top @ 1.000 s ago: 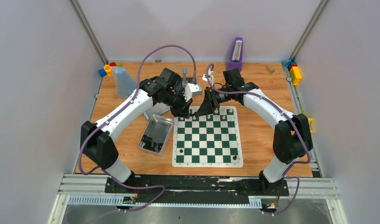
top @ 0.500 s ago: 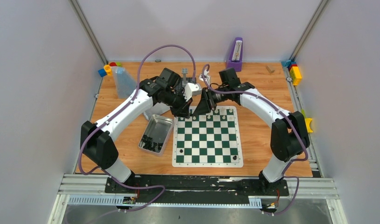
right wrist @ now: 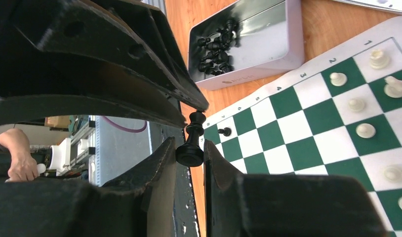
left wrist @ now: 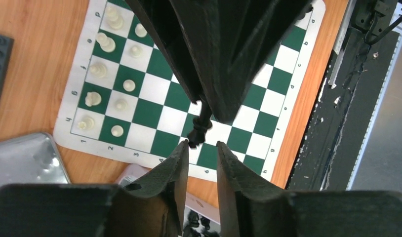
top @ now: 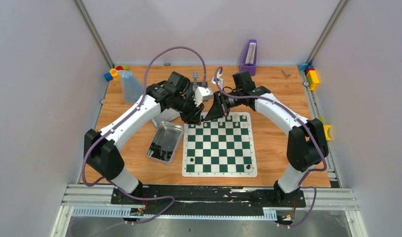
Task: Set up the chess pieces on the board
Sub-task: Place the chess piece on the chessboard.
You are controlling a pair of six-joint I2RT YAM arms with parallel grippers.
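From above, the left gripper [top: 198,118] and right gripper [top: 209,117] meet tip to tip over the upper left corner of the board [top: 223,148], which lies mid-frame with the tin [top: 170,136] to its left. In the left wrist view, the left gripper's fingers [left wrist: 177,165] at the bottom stand slightly apart and clamp nothing; the black piece [left wrist: 201,126] sits just above their tips, and white pieces [left wrist: 93,98] fill the board's upper left rows. In the right wrist view, the right gripper's fingers [right wrist: 162,165] press both sides of that piece's base at lower centre, and more black pieces [right wrist: 216,49] lie in the tin at the top.
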